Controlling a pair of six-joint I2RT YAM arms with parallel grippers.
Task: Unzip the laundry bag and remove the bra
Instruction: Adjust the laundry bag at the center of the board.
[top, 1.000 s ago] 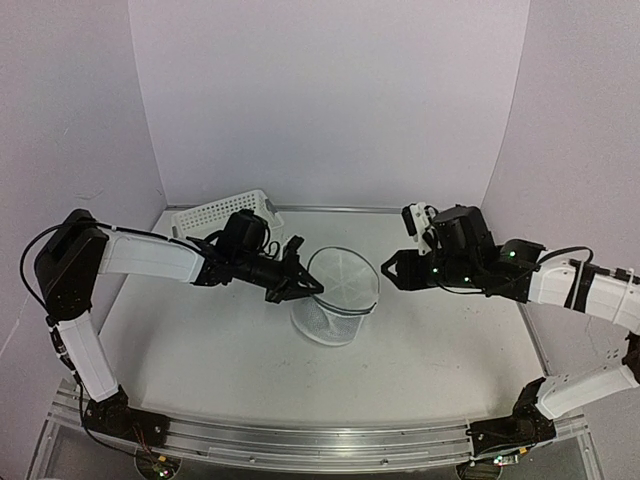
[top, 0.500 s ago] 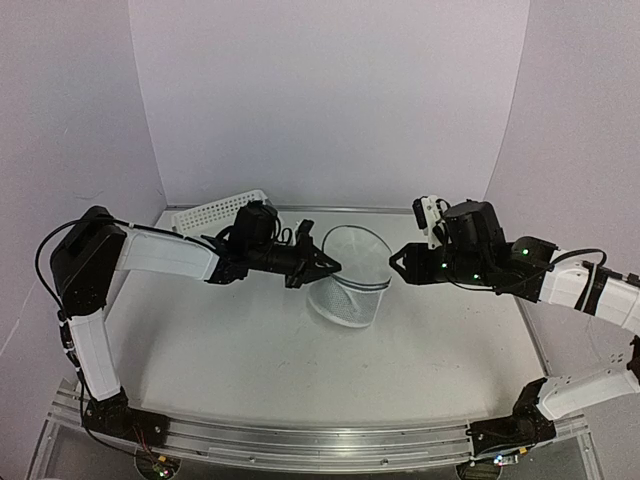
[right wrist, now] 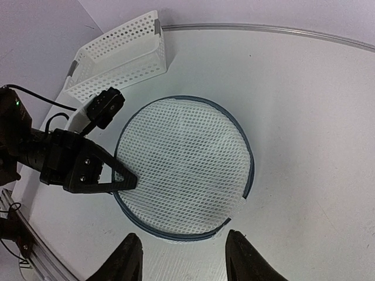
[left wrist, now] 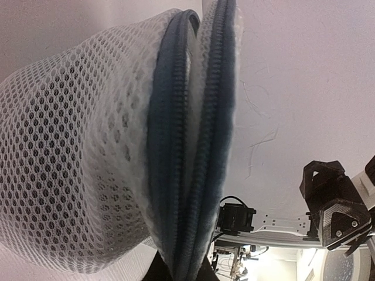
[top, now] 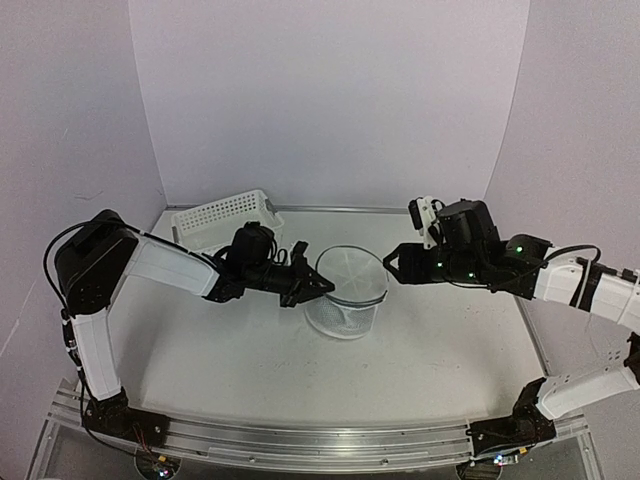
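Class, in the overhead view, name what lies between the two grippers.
The laundry bag lies there, left gripper pinching its rim, right gripper open just beyond; the top view shows it.

Left tool (top: 321,286) pinching laundry bag (top: 350,278) rim blocks left side; bag's right side free; basket (top: 222,215) stands back-left.

White links (top: 165,262), black joints (top: 85,270), black right hand (top: 392,268)
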